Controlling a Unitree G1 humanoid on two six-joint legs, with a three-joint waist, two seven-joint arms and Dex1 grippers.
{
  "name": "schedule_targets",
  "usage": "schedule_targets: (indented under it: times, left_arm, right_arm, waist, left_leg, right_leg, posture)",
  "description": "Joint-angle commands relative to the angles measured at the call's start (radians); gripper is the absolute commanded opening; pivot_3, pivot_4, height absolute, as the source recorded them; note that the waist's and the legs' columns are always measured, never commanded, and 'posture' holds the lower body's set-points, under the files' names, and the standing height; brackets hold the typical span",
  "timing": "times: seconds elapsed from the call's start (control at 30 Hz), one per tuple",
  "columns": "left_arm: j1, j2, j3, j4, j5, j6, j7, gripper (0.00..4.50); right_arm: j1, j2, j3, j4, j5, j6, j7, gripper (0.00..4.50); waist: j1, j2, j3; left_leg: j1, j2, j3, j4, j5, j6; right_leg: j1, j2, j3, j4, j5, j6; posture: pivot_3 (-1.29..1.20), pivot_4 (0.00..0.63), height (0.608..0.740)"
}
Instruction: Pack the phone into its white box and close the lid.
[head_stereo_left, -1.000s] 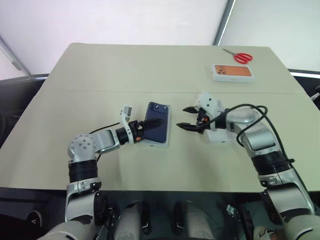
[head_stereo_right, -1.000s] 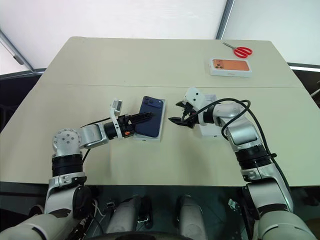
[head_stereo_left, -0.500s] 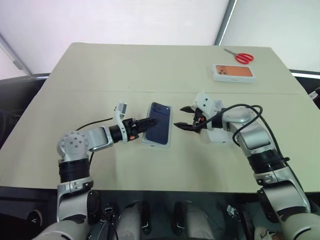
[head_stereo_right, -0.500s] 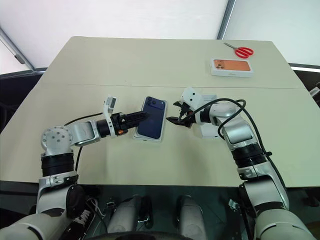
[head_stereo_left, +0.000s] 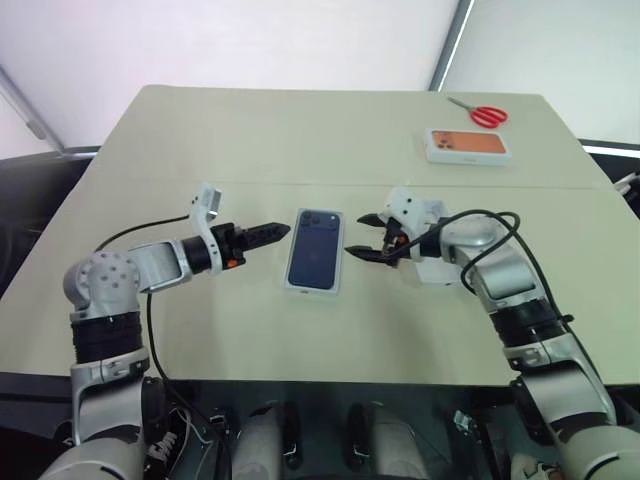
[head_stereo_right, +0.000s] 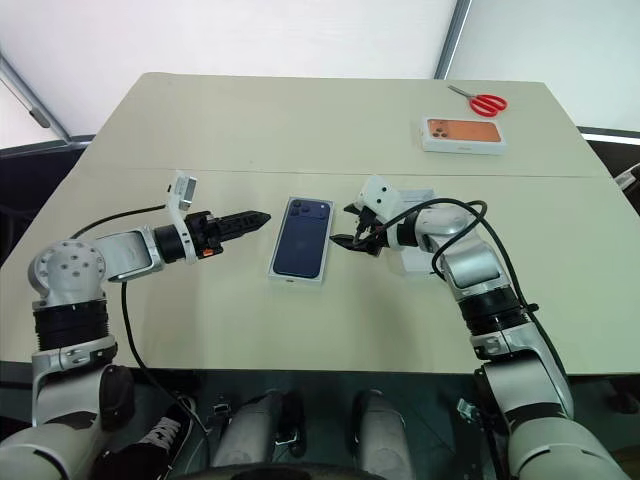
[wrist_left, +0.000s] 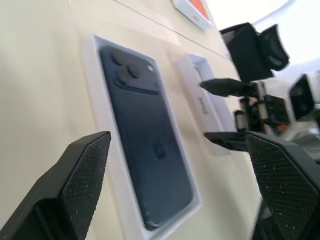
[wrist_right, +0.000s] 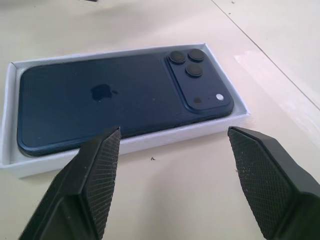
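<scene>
Packing is half done: your slim navy-blue phone (head_stereo_left: 316, 262) lies face down in the shallow white cardboard tray (head_stereo_left: 292, 284), between both empty grippers. Your left gripper (head_stereo_left: 275, 232) and right gripper (head_stereo_left: 361, 235) stand open. The white lid (head_stereo_left: 440, 274), under your right wrist, still needs fitting.

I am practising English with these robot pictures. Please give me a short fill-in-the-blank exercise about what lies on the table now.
1. The phone lies inside the white ____.
2. The phone's camera side faces ____.
3. The red-handled scissors lie at the table's far ____ corner.
4. Both the left gripper and the right gripper hold ____.

Missing words: box; up; right; nothing
</scene>
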Motion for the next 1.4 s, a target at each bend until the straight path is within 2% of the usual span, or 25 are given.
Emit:
schedule_targets:
  times: [0.03,0.13,0.2,0.53,0.77,1.03,1.2,1.4]
  left_arm:
    - [0.007,0.012,-0.03,0.037,0.079,-0.079,-0.004,2.7]
    - [0.026,0.027,-0.084,0.032,0.123,-0.111,-0.048,1.09]
    - [0.024,0.013,-0.106,0.047,0.147,-0.124,-0.047,0.07]
    - [-0.03,-0.086,-0.212,0.164,0.263,-0.212,-0.078,0.03]
    - [-0.108,-0.189,-0.266,0.243,0.318,-0.259,-0.117,0.03]
    - [-0.234,-0.301,-0.337,0.454,0.428,-0.386,-0.194,0.03]
    - [-0.326,-0.365,-0.353,0.597,0.483,-0.457,-0.245,0.03]
    - [-0.365,-0.418,-0.353,0.687,0.532,-0.512,-0.281,0.03]
  right_arm:
    - [-0.012,-0.001,0.012,0.003,-0.03,-0.034,-0.017,1.8]
    - [-0.009,0.005,0.021,0.019,-0.048,-0.049,-0.033,0.13]
    - [0.002,-0.001,0.048,0.034,-0.084,-0.071,-0.04,0.0]
    - [-0.002,0.044,0.086,0.112,-0.152,-0.111,-0.08,0.0]
    - [0.002,-0.023,0.054,0.147,-0.168,-0.139,-0.075,0.0]
    - [0.02,-0.118,0.009,0.186,-0.171,-0.161,-0.066,0.0]
    - [0.07,-0.172,-0.022,0.159,-0.17,-0.157,-0.064,0.0]
    - [0.084,-0.199,-0.047,0.174,-0.176,-0.161,-0.078,0.0]
  waist:
    - [-0.001,0.0,0.0]
    - [-0.002,0.0,0.0]
    - [-0.001,0.0,0.0]
    - [-0.002,0.0,0.0]
    - [0.013,0.0,0.0]
    - [0.026,0.0,0.0]
    - [0.026,0.0,0.0]
    - [0.026,0.0,0.0]
  left_leg:
    - [0.0,0.0,0.0,0.0,0.0,0.0]
    - [0.0,0.0,0.0,0.0,0.0,0.0]
    - [0.0,0.0,0.0,0.0,0.0,0.0]
    - [0.0,0.0,0.001,0.0,0.0,0.0]
    - [0.0,-0.002,0.0,0.001,0.0,0.0]
    - [-0.001,-0.002,0.0,0.002,0.0,0.001]
    - [-0.001,-0.002,0.0,0.002,0.0,0.001]
    - [-0.001,-0.002,-0.001,0.002,0.0,0.001]
  right_leg:
    - [0.0,0.0,0.0,0.0,0.0,0.0]
    - [0.0,0.0,0.0,0.0,0.0,0.0]
    - [-0.001,0.0,0.0,0.0,0.0,0.0]
    - [0.0,0.0,0.0,0.0,0.0,0.0]
    - [0.001,0.0,-0.001,0.0,0.0,0.0]
    - [0.001,-0.001,-0.003,0.0,0.0,0.0]
    - [0.001,-0.001,-0.003,0.0,0.0,0.0]
    - [0.001,-0.001,-0.003,0.0,0.0,0.0]
  posture:
    - [0.0,0.15,0.738]
    - [0.0,0.15,0.738]
    - [0.0,0.15,0.738]
    - [0.0,0.15,0.738]
    - [0.0,0.15,0.738]
    - [0.0,0.15,0.738]
    - [0.0,0.15,0.738]
    - [0.0,0.15,0.738]
